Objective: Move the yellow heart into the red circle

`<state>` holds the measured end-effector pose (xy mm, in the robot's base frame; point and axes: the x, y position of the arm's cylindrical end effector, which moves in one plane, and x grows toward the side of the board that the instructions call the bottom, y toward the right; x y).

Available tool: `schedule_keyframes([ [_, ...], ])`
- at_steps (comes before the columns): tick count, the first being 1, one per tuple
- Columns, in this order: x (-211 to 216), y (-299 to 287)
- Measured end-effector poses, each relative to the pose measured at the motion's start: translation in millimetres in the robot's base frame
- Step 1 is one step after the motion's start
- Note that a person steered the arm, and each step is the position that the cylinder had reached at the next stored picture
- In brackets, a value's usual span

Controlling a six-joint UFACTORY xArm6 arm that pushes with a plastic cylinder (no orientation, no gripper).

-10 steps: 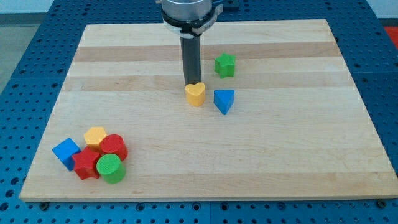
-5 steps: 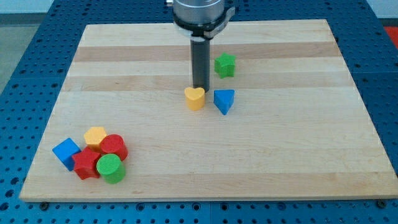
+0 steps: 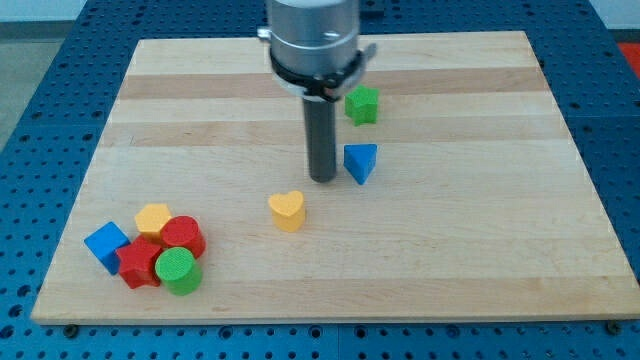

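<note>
The yellow heart point(image 3: 287, 211) lies on the wooden board near the middle, a little toward the view's bottom. My tip point(image 3: 322, 179) stands up and to the right of it, a short gap away, not touching. The red circle point(image 3: 184, 236) sits in a cluster at the view's bottom left, well to the left of the heart. The blue triangle point(image 3: 360, 161) is just right of my tip.
The cluster at the bottom left also holds a yellow hexagon-like block point(image 3: 153, 218), a blue block point(image 3: 106, 245), a red block point(image 3: 138, 264) and a green circle point(image 3: 178, 270). A green block point(image 3: 362, 104) sits above the blue triangle.
The yellow heart has slid down and to the left, away from the blue triangle. My tip has moved down and slightly right and now stands clear of the heart.
</note>
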<state>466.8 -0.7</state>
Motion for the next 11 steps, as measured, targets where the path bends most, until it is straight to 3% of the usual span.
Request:
schedule_keyframes([
  [2,25.2,-4.5],
  [6,27.0,-117.4],
  [7,25.3,-99.6],
  [8,29.1,-44.9],
  [9,58.7,-28.2],
  [10,102.0,-40.0],
  [11,104.2,-40.1],
])
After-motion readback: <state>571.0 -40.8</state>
